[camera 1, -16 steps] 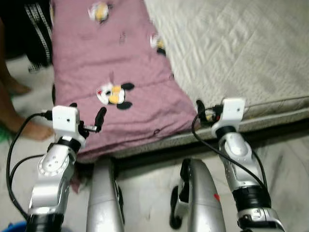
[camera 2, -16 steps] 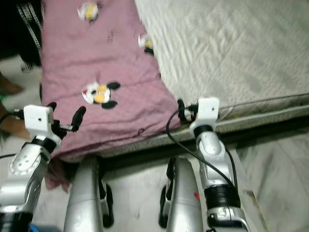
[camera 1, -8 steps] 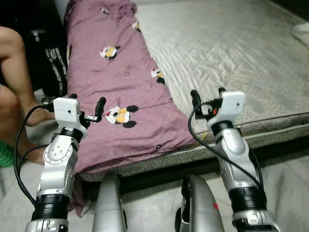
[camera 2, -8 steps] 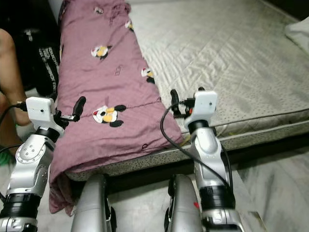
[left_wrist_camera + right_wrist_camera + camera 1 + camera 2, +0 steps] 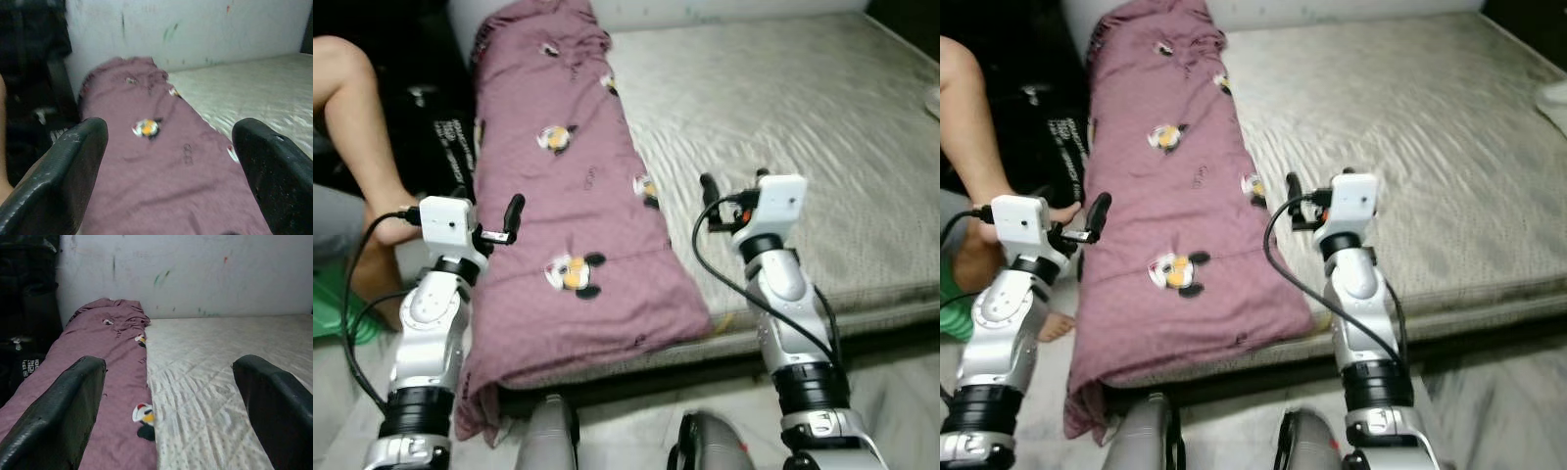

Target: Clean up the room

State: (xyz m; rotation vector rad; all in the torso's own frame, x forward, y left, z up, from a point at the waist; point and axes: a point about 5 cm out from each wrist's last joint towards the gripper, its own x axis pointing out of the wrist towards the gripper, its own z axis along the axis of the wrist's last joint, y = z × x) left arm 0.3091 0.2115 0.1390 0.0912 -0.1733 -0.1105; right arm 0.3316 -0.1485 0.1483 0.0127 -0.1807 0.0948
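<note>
Your left gripper (image 5: 489, 211) is up in the air with its jaws spread wide and nothing between them, hovering over the near left edge of the purple blanket (image 5: 573, 206). Your right gripper (image 5: 732, 189) is the same, fingers apart and empty, held above the bare mattress (image 5: 803, 127) just beside the blanket's right border.

Look through your left wrist view: the two black fingers (image 5: 63, 171) frame the blanket (image 5: 161, 161) running straight away from you toward the pale wall (image 5: 195, 29). Your right wrist view splits the scene, blanket on one side and quilted mattress (image 5: 215, 362) on the other.

No containers for you to check here. The blanket is a long strip printed with cartoon mice, its long axis running from the near edge of the bed to the head end, where it bunches up against the wall. Its near left corner spills over the bed's edge and hangs toward the floor (image 5: 901, 411).

To your left, a person's bare leg (image 5: 362, 127) sits close beside the bed, with dark bags (image 5: 440, 127) behind it. To your right, the mattress lies wide and flat.
</note>
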